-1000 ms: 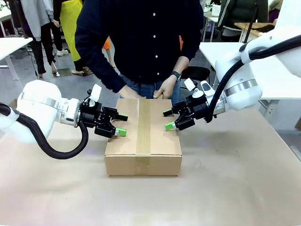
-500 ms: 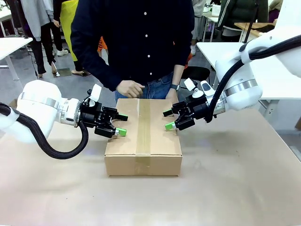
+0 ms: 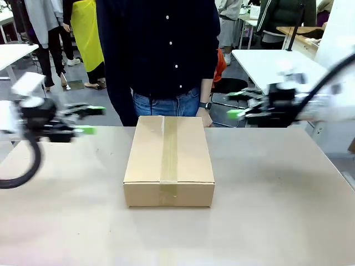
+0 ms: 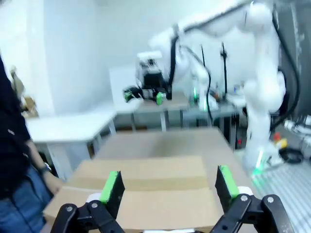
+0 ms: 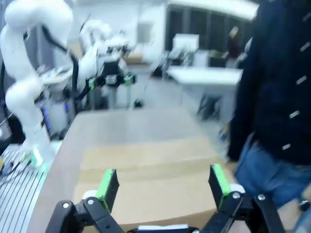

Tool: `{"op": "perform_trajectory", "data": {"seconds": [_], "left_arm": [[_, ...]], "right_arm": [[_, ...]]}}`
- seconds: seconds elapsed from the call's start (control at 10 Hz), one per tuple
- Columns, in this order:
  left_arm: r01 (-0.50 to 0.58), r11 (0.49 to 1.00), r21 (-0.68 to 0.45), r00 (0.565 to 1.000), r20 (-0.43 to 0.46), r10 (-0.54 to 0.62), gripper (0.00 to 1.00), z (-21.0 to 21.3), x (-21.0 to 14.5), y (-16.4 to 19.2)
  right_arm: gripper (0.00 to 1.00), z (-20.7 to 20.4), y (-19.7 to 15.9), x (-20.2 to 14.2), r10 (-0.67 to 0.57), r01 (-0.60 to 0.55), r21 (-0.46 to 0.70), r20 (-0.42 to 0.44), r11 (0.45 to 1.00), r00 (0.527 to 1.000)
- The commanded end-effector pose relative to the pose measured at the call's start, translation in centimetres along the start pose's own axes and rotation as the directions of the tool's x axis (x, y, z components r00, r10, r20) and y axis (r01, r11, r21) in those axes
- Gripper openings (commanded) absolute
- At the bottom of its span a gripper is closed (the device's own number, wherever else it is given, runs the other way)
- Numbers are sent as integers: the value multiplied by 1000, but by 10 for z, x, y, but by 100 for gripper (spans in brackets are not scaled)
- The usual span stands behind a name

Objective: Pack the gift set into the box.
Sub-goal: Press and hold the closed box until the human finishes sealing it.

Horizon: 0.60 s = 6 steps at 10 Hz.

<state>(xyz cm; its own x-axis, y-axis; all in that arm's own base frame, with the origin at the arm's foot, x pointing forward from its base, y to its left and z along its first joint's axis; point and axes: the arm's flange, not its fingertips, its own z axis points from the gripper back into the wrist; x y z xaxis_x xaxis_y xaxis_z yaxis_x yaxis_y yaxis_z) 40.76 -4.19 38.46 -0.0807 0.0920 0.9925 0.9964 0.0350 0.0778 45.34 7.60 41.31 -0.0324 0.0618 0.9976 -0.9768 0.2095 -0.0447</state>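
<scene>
The box [image 3: 168, 160] sits closed and taped at the middle of the tabletop [image 3: 277, 210], its long axis running from the robot toward the person [image 3: 161, 50]. The left hand [image 3: 87, 120] and right hand [image 3: 237, 104] flank it, well apart on either side, roughly equally distant (both blurred). Both hands are spread and hold nothing. Packing looks finished.

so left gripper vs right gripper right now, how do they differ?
The left gripper hangs above the table's far edge on the left, well clear of the box; the right gripper hangs beyond the far edge on the right, near the person's hand. In the front view the left one sits slightly lower in the picture than the right one. Shared: both are open, hold nothing, are motion-blurred, and point inward toward the taped, closed box.
</scene>
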Motion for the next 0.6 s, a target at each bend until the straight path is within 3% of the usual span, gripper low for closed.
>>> {"op": "perform_trajectory", "data": {"seconds": [0.0,0.1,0.2,0.3,0.5], "left_arm": [[21,999,37,975,219,-28,100,86,-20,-16],[18,990,139,952,300,-59,100,121,-34,-23],[-49,987,150,933,360,-9,100,140,-49,-24],[8,995,100,974,225,-31,100,99,1,-34],[8,995,100,974,225,-31,100,99,1,-34]], "right_arm": [[100,83,34,-17,88,-57,-162,187,985,978],[100,113,40,-31,108,-40,-284,230,958,967],[100,123,38,-45,93,-10,-368,209,930,973],[100,100,34,-3,49,-10,-204,187,979,981],[100,100,34,-3,49,-10,-204,187,979,981]]}}
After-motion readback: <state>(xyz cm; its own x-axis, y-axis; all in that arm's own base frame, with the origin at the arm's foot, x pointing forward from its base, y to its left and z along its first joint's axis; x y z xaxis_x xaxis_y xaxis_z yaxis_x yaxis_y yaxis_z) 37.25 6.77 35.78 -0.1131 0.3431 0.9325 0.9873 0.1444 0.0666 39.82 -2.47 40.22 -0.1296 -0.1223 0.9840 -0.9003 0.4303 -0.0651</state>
